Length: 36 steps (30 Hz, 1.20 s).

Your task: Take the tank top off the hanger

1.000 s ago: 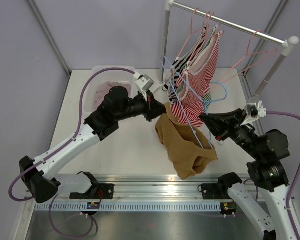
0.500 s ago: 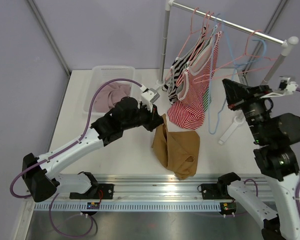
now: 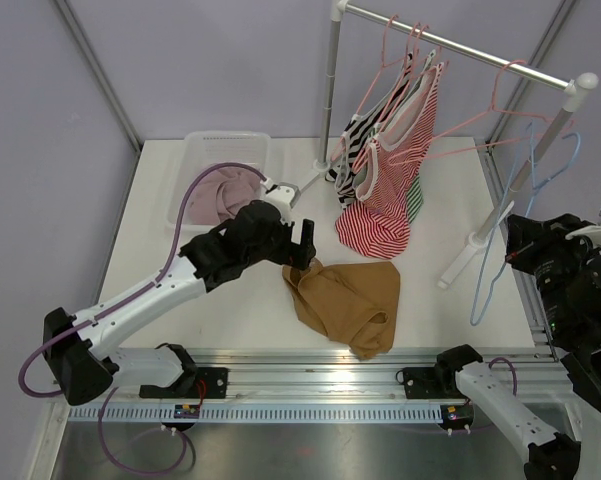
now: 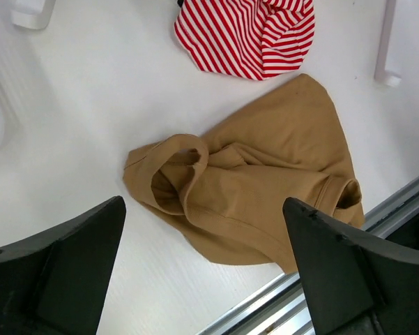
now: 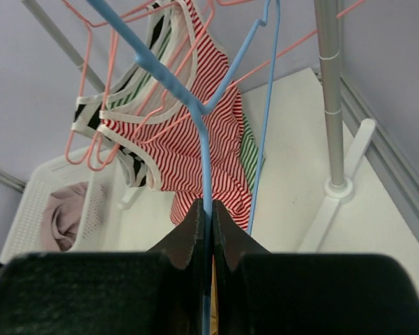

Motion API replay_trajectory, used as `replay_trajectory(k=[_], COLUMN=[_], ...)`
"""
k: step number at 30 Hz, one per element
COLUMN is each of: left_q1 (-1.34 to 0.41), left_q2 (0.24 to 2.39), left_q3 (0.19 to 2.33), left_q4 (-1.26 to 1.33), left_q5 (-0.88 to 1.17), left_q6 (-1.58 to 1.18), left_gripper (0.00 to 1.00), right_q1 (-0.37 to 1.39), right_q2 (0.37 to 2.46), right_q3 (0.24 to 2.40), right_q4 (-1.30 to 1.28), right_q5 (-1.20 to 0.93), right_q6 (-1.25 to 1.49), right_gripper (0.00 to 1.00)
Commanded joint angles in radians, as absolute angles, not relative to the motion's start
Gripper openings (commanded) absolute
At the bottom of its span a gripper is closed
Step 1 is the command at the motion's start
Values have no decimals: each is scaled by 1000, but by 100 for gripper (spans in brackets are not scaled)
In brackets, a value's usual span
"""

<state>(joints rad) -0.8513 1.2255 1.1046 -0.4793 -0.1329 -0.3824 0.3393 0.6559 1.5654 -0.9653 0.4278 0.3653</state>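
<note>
The tan tank top (image 3: 350, 300) lies crumpled on the white table near the front edge, free of any hanger. My left gripper (image 3: 302, 245) hovers well above its left end, open, with nothing between its fingers. In the left wrist view the tank top (image 4: 265, 181) fills the space under the wide-spread left gripper (image 4: 203, 201). My right gripper (image 3: 515, 245) is at the far right, shut on the bare blue hanger (image 5: 203, 153). In the right wrist view the right gripper (image 5: 210, 204) pinches the hanger's wire just below its fork.
A clothes rack (image 3: 460, 50) at the back right carries red-striped and black-striped tops (image 3: 395, 140) on pink hangers. Its white foot (image 3: 470, 255) rests on the table. A white basket (image 3: 215, 185) with pinkish cloth stands at the back left. A metal rail (image 3: 310, 385) runs along the front.
My left gripper opened and let go of the tan tank top, which dropped flat on the table. The right arm swung the blue hanger out of the top and away to the right.
</note>
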Motion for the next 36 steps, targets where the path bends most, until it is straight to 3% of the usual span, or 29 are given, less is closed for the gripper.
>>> replay_trajectory(k=[1, 14, 19, 21, 30, 36], left_q1=[-850, -867, -868, -873, -879, -879], left_q2=[1157, 968, 919, 913, 937, 945], left_q3=[1173, 1180, 1178, 1174, 1170, 1169], left_q4=[-538, -678, -707, -707, -698, -696], left_q5=[-181, -209, -209, -209, -189, -183], left_q6=[-388, -370, -356, -353, -350, -348], left_gripper=[99, 99, 99, 99, 99, 99], right_q1=[342, 339, 214, 149, 104, 104], right_q2=[750, 1072, 1144, 1172, 1189, 1157], right_q3=[1592, 1769, 1828, 1864, 1855, 1842], right_q4=[-1005, -864, -842, -857, -871, -874], right_q5=[497, 613, 586, 484, 362, 417], right_q6=[327, 264, 253, 276, 279, 252], right_gripper=[0, 0, 0, 0, 0, 0])
